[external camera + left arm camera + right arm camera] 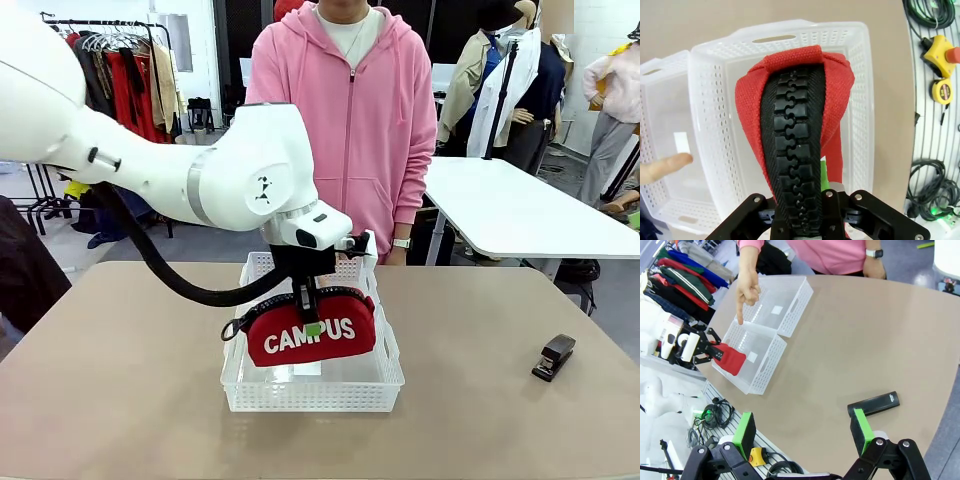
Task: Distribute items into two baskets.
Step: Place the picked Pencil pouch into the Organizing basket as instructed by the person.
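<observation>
The red pouch (pixel 345 338) with white "CAMPUS" lettering hangs just above the near white basket (pixel 312 397), my left gripper (pixel 312 325) shut on its top. In the left wrist view its black zipper (pixel 792 150) runs up from my left gripper (pixel 800 197) over that basket (pixel 860 75). The second basket (pixel 258 265) stands right behind the first. The black stapler (pixel 553 357) lies on the table at the right. My right gripper (pixel 802 432) hovers open high over the table, the stapler (pixel 874 404) just beyond its fingers.
A person in a pink hoodie stands at the far side, one hand (pixel 746 290) pointing a finger down at the baskets. That fingertip (pixel 665 166) sits over the second basket (pixel 660 80). Cables and a yellow button box (pixel 937 50) lie off the table's near edge.
</observation>
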Controlling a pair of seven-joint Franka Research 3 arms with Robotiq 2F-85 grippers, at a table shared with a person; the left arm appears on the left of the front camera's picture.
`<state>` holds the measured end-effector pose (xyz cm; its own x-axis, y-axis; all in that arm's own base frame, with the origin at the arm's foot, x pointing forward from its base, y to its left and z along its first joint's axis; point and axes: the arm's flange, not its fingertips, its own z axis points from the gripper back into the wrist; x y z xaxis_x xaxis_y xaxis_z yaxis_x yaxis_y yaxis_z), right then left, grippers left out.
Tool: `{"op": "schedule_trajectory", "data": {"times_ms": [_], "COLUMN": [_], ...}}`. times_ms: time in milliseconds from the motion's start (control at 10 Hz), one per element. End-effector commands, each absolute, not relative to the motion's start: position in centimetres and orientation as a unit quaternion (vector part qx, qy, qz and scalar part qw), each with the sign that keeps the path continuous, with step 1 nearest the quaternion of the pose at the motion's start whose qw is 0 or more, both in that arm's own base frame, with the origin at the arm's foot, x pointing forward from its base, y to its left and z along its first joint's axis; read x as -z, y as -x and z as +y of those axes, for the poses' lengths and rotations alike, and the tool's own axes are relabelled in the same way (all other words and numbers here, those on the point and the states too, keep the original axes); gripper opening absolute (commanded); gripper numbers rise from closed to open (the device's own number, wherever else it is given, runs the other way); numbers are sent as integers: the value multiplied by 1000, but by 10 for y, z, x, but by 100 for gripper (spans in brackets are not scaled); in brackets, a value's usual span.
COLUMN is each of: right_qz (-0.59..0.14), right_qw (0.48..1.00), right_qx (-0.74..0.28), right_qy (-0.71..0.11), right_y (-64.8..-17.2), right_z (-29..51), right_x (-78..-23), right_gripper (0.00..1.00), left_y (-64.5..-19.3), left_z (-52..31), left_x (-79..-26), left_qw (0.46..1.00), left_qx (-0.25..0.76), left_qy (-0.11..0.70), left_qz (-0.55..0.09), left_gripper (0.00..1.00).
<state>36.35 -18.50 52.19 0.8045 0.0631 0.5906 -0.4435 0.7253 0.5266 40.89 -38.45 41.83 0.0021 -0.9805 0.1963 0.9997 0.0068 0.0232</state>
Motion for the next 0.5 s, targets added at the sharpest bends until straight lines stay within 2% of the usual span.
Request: {"op": "schedule_trajectory", "data": {"times_ms": [0,400], "right_qz": [-281,-281], "right_qw": [885,885], "right_qx": [-145,-145], "right_qy": [-341,-341], "right_y": [-363,-363], "right_z": [-184,-184], "right_x": [-523,-523], "right_gripper": [100,100], "left_y": [-411,-406], "left_z": [-393,-404], "left_x": [-403,-372], "left_qw": [702,684], "left_qx": [706,725], "left_qy": [40,20], "left_qz": [-86,-79], "left_gripper": [0,0]}}
